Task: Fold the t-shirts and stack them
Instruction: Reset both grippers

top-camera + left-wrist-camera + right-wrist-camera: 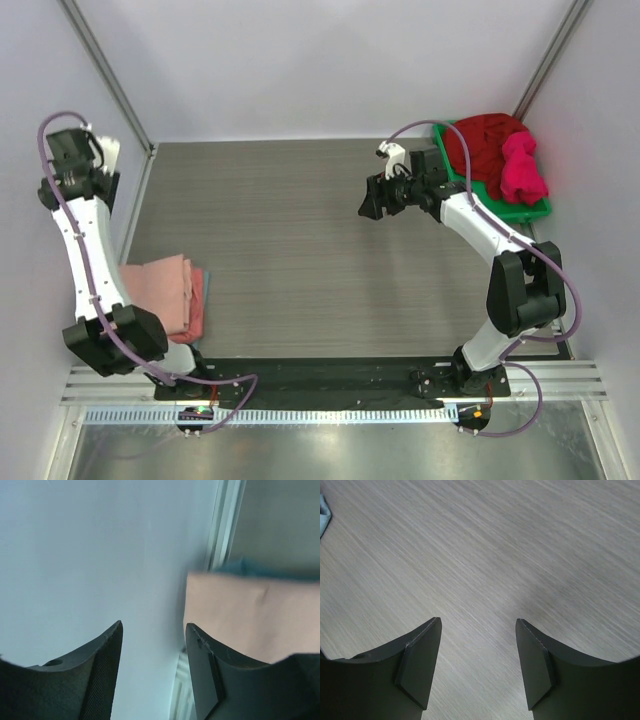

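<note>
So the folded pile sits at the left edge of the worktop (300,260): pale pink tee (158,288) on top, coral-red tee (199,300) peeking out underneath on its right side. The dark red tee (485,140) and magenta tee (522,170) are bunched up in the green bin (528,211) at the far right corner, so I'd say two to go.

The left gripper (154,628) is up by the left wall, fingers apart and nothing between them. The right gripper (478,622) hovers over bare worktop just left of the bin, jaws also spread and empty.

These are light, floppy cotton and will sag and drag whatever they're lying on. I'd pinch the magenta one high, at a shoulder or the collar. It's hard to tell from above how tangled it is with the dark red one, so lift slowly.
</note>
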`<state>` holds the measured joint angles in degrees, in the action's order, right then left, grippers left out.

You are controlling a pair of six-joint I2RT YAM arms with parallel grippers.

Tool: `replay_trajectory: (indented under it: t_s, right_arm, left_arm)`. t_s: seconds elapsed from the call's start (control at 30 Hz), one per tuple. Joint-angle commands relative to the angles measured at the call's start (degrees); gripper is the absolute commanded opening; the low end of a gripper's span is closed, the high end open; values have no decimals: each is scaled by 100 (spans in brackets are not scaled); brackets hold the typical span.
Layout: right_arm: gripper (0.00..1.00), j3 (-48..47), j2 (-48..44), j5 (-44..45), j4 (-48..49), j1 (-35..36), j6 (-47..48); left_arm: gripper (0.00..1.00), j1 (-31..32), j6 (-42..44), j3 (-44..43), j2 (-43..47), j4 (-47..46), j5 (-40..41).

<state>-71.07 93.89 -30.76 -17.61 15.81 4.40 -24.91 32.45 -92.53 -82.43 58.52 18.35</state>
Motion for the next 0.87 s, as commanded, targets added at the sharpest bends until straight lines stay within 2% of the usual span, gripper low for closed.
replay_trajectory:
  t_s: [0.0,0.1,0.13,0.17,0.2,0.23,0.27,0.37,0.57,0.7,0.83]
  right_arm:
    - [69,-512,-134,298,231,27,104]
    - [78,-767,15,754,266,27,104]
    - [81,-803,33,930,284,27,105]
    - [89,-829,77,1132,441,18,-35]
    - [90,-865,86,1499,503,27,-114]
    - [94,-882,112,1686,530,27,-185]
    - [100,-891,130,1879,643,27,-420]
    - [100,-909,235,2749,723,36,-966]
    - [100,-856,332,3681,732,106,-1117]
    - [100,-865,385,3902,688,106,-1012]
    - [100,-1137,560,3753,442,115,-898]
  left_arm:
    - [55,1026,-607,-836,-149,27,-507]
    - [59,1803,-1160,-1073,-413,2,-788]
    - [63,2257,-1405,-1091,-483,-42,-919]
    - [66,2427,-1730,-1092,-623,-208,-1095]
    - [69,2629,-2333,-1135,-738,-288,-1419]
    - [86,2770,-2696,-1179,-843,-367,-1648]
    - [98,2963,-2943,-1249,-1132,-437,-1807]
    - [100,3307,-3437,-1600,-1773,-578,-2098]
    - [100,3536,-3878,-2479,-2900,-693,-1985]
    - [100,3939,-3693,-3016,-3551,-710,-1467]
    - [100,4247,-3474,-3140,-3788,-702,-1474]
